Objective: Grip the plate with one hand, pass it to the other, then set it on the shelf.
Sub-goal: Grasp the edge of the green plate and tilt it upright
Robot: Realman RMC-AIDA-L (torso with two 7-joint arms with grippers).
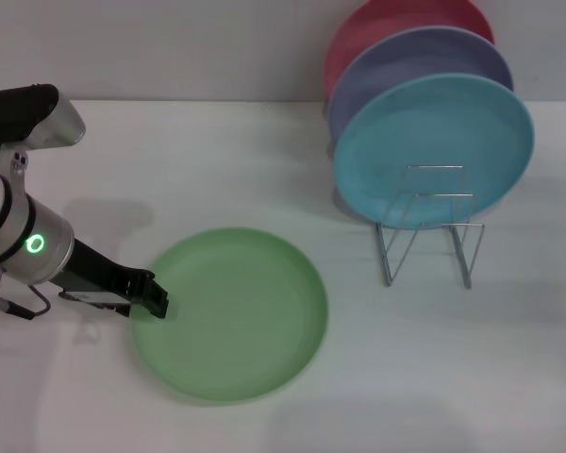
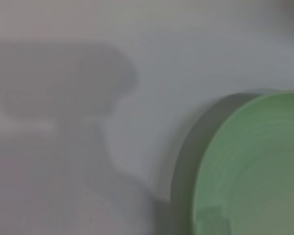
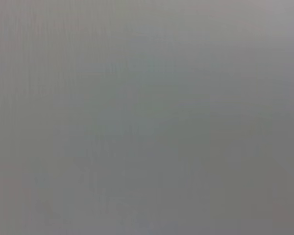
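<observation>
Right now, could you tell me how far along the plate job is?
Nothing is finished yet. The left hand is at the near-left rim of the green plate, which lies flat on the table. Lifting, the handover and placing it in the wire rack all remain.

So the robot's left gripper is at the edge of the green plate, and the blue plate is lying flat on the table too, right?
Not quite. The left gripper is at the green plate's edge, but the turquoise plate isn't lying flat. The head view shows it standing upright on the wire rack, in front of the lavender plate.
</observation>
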